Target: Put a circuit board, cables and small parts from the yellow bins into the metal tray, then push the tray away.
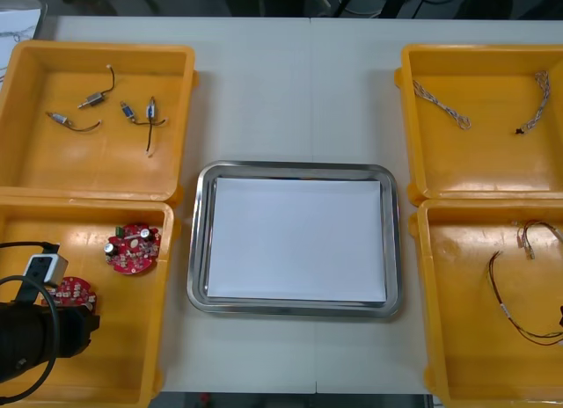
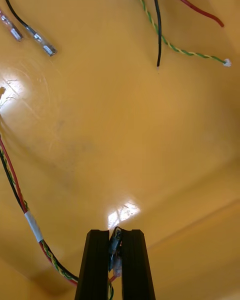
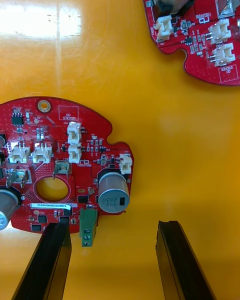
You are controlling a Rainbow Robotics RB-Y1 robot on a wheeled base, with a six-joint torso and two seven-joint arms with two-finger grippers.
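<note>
**Board under the left fingers, cable pinched on the right**

We judge the circuit board [image 3: 55, 165] to be stiff and light but fragile on its face. Its tall parts and white connectors stand proud, so we would take it by the bare rim, not across the parts. It lies flat in the yellow bin [image 1: 158, 355] left of the metal tray [image 1: 198, 241], on the robot's side. A second board [image 3: 195, 25] lies closer to the tray.

The left gripper [image 3: 112, 262] hovers over the board, its fingers [image 3: 47, 260] spread wide and holding nothing. One finger sits at the board's edge beside the green terminal [image 3: 88, 230]; we cannot tell whether it touches.

Right of the tray, in the right-hand bin [image 1: 466, 373], the right gripper [image 2: 116, 260] has its fingers clenched on the end of the red and yellow cable [image 2: 32, 225]. We judge the cable limp, light and liable to slip.
</note>
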